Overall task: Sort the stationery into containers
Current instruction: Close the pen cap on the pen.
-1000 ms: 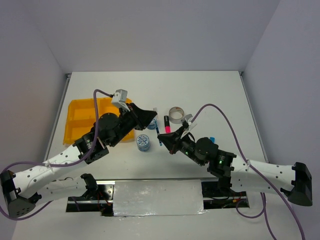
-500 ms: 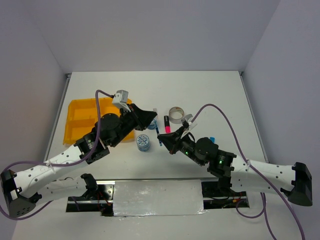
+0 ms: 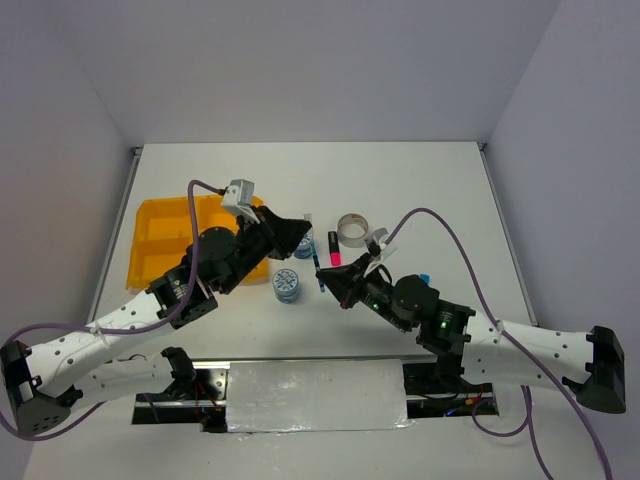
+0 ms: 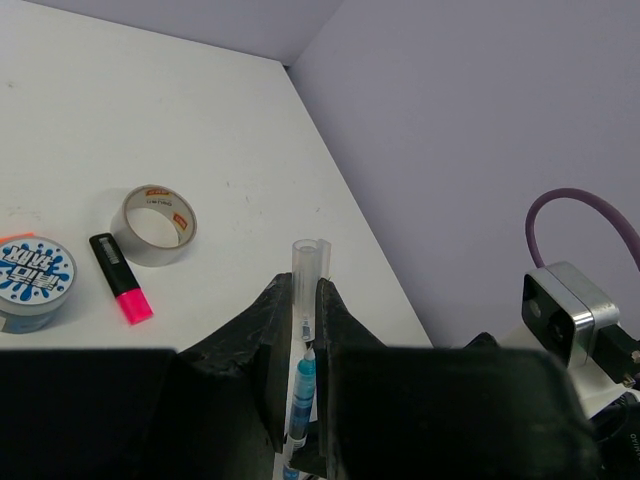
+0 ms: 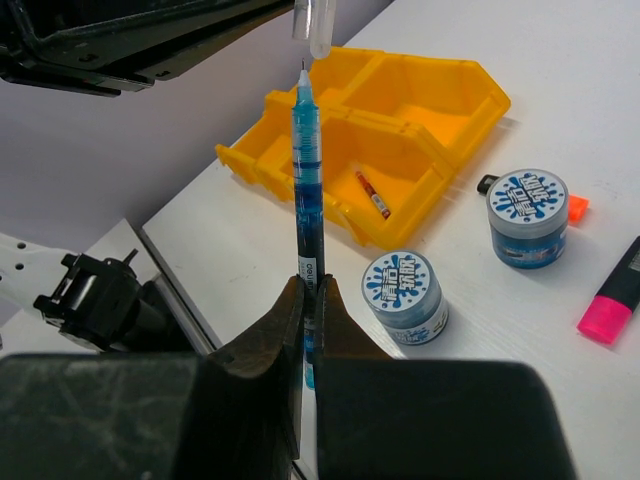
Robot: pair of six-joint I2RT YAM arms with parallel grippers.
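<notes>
My left gripper (image 4: 303, 285) is shut on a clear pen cap (image 4: 309, 268) that sticks up past its fingertips. Facing it, my right gripper (image 5: 310, 285) is shut on a blue pen (image 5: 309, 170), whose bare tip points at the cap (image 5: 313, 22) with a small gap between them. In the top view the two grippers (image 3: 307, 233) (image 3: 323, 271) meet nose to nose above the table, right of the yellow-orange tray (image 3: 160, 240). A red pen (image 5: 371, 193) lies in one tray compartment. Two blue-white tubs (image 5: 405, 292) (image 5: 528, 215), a pink highlighter (image 3: 333, 249) and a grey tape ring (image 3: 352, 229) lie on the table.
The tray's (image 5: 400, 130) other visible compartments look bare. An orange-ended item (image 5: 578, 207) lies behind the far tub. A small blue object (image 3: 424, 279) shows beside my right arm. Purple cables arc over both arms. Walls enclose the table on three sides.
</notes>
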